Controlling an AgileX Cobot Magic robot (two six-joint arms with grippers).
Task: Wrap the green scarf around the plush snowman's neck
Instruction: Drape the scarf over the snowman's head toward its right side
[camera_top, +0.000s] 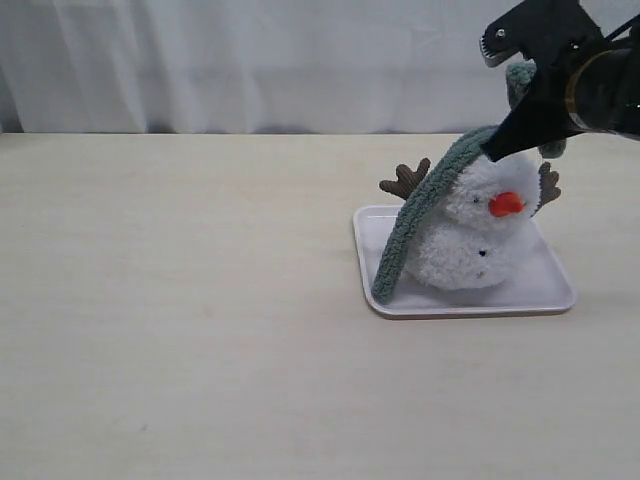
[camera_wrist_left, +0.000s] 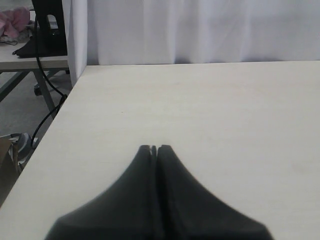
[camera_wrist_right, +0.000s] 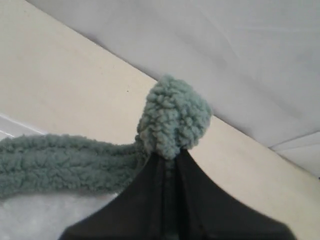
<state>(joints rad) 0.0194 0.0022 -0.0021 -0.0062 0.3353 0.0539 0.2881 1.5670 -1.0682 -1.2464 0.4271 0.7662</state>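
right tool (camera_wrist_right: 169, 159): pinching one end of the green scarf (camera_top: 418, 215), raised above the plush snowman (camera_top: 468, 240)
green scarf: runs from that pinch over the snowman's head, far end down on the tray (camera_top: 550, 292)
plush snowman: sits on the white tray on the surface (camera_top: 200, 300)
left tool (camera_wrist_left: 154, 149): pressed together, holding nothing, over bare surface

Right arm (camera_top: 605, 95) black, brass ring (camera_top: 572, 92), silver screw (camera_top: 487, 43); jaws matte black, tapered.
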